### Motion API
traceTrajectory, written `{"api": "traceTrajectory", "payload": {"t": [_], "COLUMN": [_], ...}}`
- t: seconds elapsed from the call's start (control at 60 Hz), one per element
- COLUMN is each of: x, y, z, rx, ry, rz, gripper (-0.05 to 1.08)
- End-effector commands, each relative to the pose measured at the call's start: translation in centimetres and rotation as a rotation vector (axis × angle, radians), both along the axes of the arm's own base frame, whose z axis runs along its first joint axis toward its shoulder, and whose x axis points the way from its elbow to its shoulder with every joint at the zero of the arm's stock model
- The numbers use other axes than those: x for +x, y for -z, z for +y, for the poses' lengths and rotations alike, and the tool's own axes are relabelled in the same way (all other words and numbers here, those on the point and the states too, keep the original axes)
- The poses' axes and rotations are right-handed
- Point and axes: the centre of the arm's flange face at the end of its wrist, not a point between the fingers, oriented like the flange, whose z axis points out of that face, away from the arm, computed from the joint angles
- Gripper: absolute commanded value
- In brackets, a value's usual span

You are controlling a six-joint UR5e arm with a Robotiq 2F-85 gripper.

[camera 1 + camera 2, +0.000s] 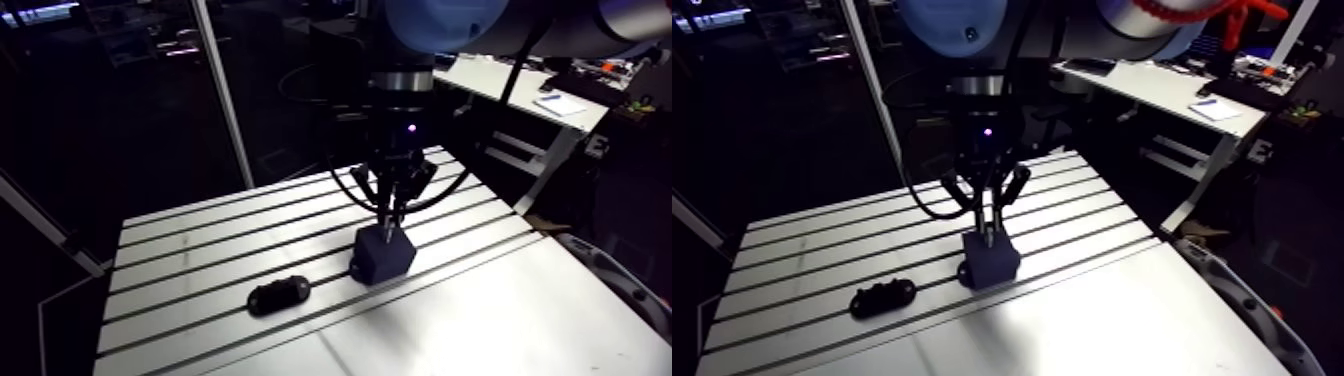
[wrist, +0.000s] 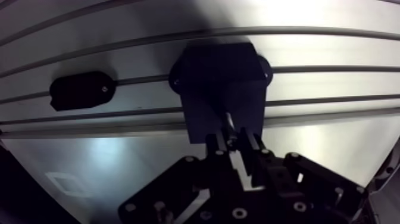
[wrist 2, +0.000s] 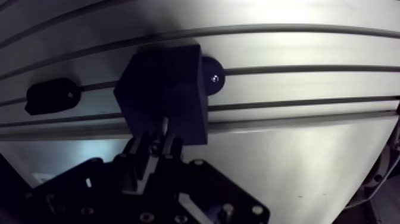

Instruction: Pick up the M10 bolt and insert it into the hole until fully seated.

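Closest in, by the wrist view: gripper (image 2: pixel 231 142) drawn narrow, fingers (image 2: pixel 218 143) pinched on the M10 bolt (image 2: pixel 228 121), with only a short pale length of shank showing ahead of the fingertips. Held roughly upright in the arm view, pointing down from the hand onto the dark block (image 2: pixel 220 77) directly beneath. Hard to say whether touching the block's top face or just apart from it — too dark at the tip. No sight of the hole either, lost under the shank and the shadow. So, by judgement: picking up done, bolt brought over the block, insertion either barely begun or about to begin. Seating plainly not finished, with shank showing above the block and the grip not released. Left to do: line up on the hole, push down until fully seated, then let go. At the block's flank, a round mounting ear (image 3: pixel 212 77) with a screw in it. Further off to one side of the hand, well apart from the block — a black oval piece (image 2: pixel 80 90) lying on the slotted table (image 1: pixel 200 235).
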Motion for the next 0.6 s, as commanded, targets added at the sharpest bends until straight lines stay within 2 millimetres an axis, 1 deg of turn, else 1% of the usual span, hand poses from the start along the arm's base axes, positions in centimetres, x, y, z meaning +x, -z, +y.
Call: {"api": "traceTrajectory", "payload": {"t": [0.017, 0.333, 0.417, 0.433, 0.45, 0.467, 0.483, 0.5, 0.517, 0.533, 0.55, 0.567, 0.583, 0.6], "x": [0.27, 0.51, 0.45, 0.43, 0.43, 0.38, 0.38, 0.37, 0.37, 0.38, 0.38, 0.44, 0.44, 0.43], "y": [0.26, 0.34, 0.22, 0.25, 0.25, 0.16, 0.16, 0.18, 0.18, 0.16, 0.16, 0.17, 0.17, 0.17], "z": [-0.11, -0.36, -0.41, -0.42, -0.42, -0.54, -0.54, -0.63, -0.63, -0.72, -0.72, -0.76, -0.76, -0.76], "rx": [-0.002, -0.001, 0.001, 0.002, 0.002, 0.004, 0.004, 0.005, 0.005, 0.006, 0.006, 0.006, 0.006, 0.006], "ry": [0.001, -0.002, -0.004, -0.006, -0.006, -0.009, -0.009, -0.01, -0.01, -0.012, -0.012, -0.013, -0.013, -0.016], "rz": [-0.004, -0.007, 0.0, 0.003, 0.003, 0.008, 0.008, 0.01, 0.01, 0.013, 0.013, 0.014, 0.014, 0.016], "gripper": [1.08, 1.08, 1.02, 0.98, 0.98, 0.9, 0.9, 0.76, 0.76, 0.64, 0.64, 0.5, 0.5, 0.3]}}
